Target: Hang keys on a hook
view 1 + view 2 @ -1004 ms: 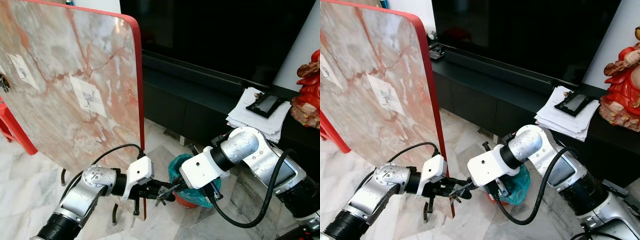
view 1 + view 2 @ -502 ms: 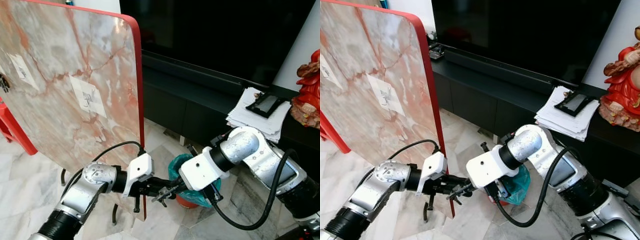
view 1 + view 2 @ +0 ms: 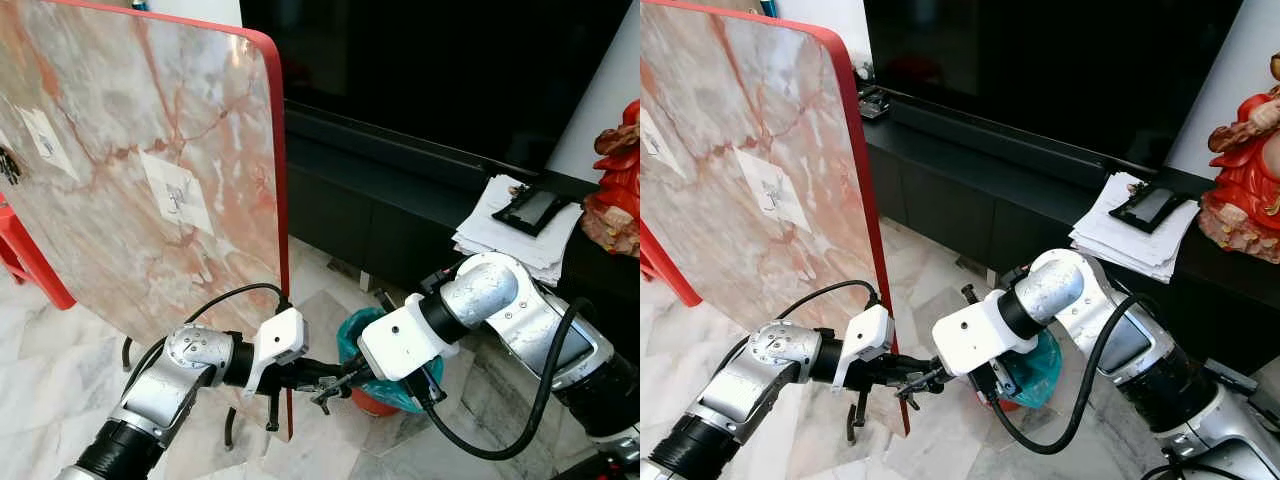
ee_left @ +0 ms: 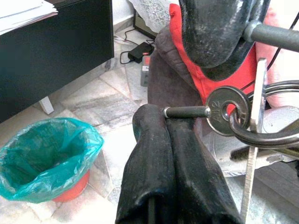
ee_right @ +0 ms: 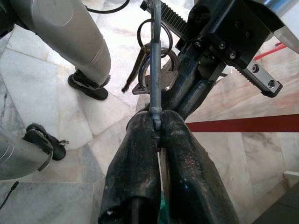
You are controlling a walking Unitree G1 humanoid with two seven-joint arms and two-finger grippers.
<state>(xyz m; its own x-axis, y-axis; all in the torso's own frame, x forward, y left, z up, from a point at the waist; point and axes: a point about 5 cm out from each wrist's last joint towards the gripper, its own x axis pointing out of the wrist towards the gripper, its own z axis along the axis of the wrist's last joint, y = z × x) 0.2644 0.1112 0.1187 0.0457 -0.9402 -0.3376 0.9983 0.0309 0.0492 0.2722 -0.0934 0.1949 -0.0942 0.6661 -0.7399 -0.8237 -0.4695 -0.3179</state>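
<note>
A bunch of keys point(image 3: 326, 384) on a ring hangs low in front of me, held between both grippers. My left gripper point(image 3: 314, 377) is shut on the shaft of one key point(image 4: 187, 112), whose round head point(image 4: 227, 110) carries the ring. From the other side, my right gripper point(image 3: 346, 377) is shut on a thin metal key point(image 5: 156, 84) seen edge-on. A marble board point(image 3: 120, 110) with a red rim leans up on the left. It carries a white pad with a small metal hook point(image 3: 177, 197), and a second hook pad point(image 3: 42, 140) sits further left.
A teal-lined bin point(image 3: 392, 385) stands on the marble floor behind the grippers. A black TV cabinet point(image 3: 400, 200) runs along the back, with a stack of papers point(image 3: 505, 235) and a red figurine point(image 3: 618, 180) on it. A dark object point(image 3: 8, 166) hangs at the board's left edge.
Hardly anything differs. Both grippers stay closed on the key bunch at the same low spot, with only a slight wobble of the left wrist.
</note>
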